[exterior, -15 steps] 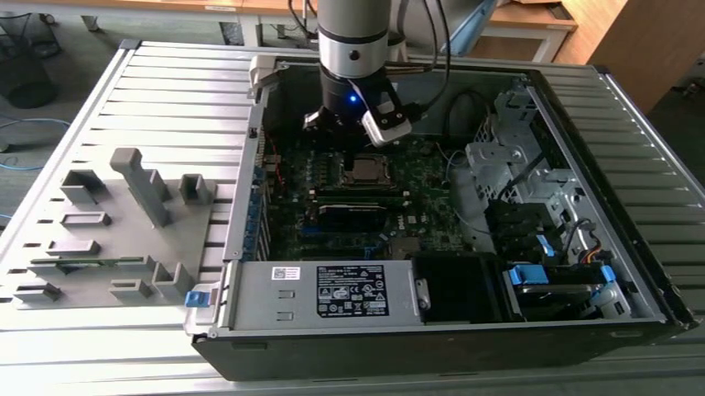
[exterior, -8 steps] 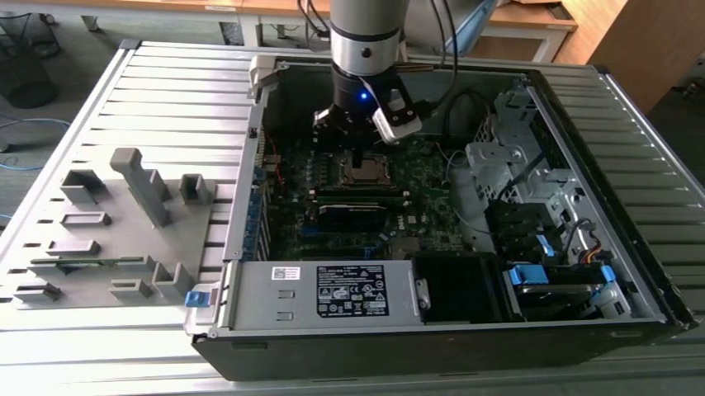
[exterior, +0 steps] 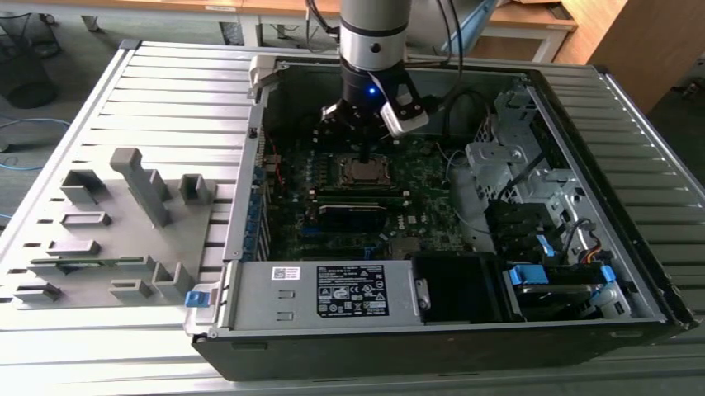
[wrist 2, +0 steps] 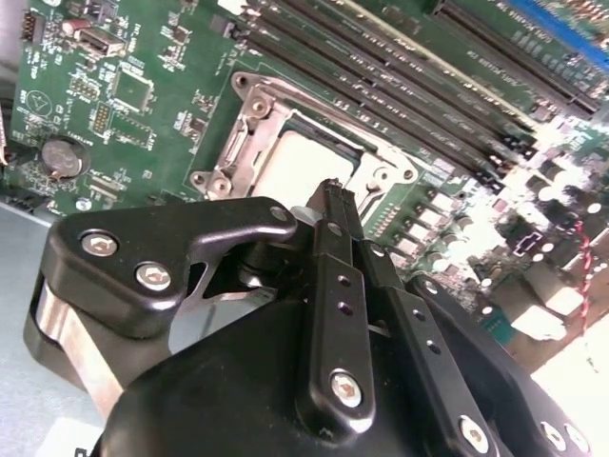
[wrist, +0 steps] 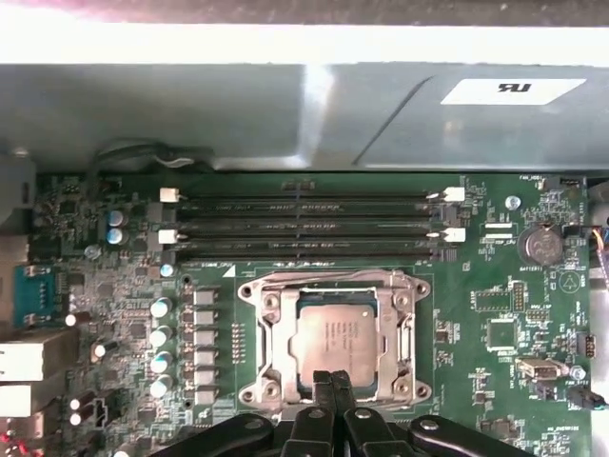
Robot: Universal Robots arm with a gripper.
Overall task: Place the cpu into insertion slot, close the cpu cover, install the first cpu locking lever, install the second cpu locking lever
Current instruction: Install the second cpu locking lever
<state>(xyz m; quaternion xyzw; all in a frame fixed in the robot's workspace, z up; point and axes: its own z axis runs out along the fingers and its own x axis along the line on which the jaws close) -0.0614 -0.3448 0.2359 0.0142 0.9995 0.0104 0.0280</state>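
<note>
The cpu (wrist: 340,333) lies flat in the insertion slot (wrist: 287,379), its dull silver top facing up; it also shows in the second wrist view (wrist 2: 297,168) and the exterior view (exterior: 365,172). The cpu cover (wrist: 269,328) lies down around the chip as a metal frame (wrist 2: 255,103). A thin lever rod (wrist: 324,277) runs along the socket edge beside the memory slots. My gripper (wrist: 333,383) is shut, fingers pressed together with nothing between them, its tips (wrist 2: 332,193) at the socket edge away from the memory slots. In the exterior view the gripper (exterior: 367,153) hangs straight over the socket.
Long black memory slots (wrist: 300,228) lie beside the socket, and the case wall (wrist: 190,105) rises behind them. A power supply (exterior: 319,293) sits at the case front, drive cages and cables (exterior: 529,214) at the exterior view's right. A grey fixture tray (exterior: 111,223) lies outside at the left.
</note>
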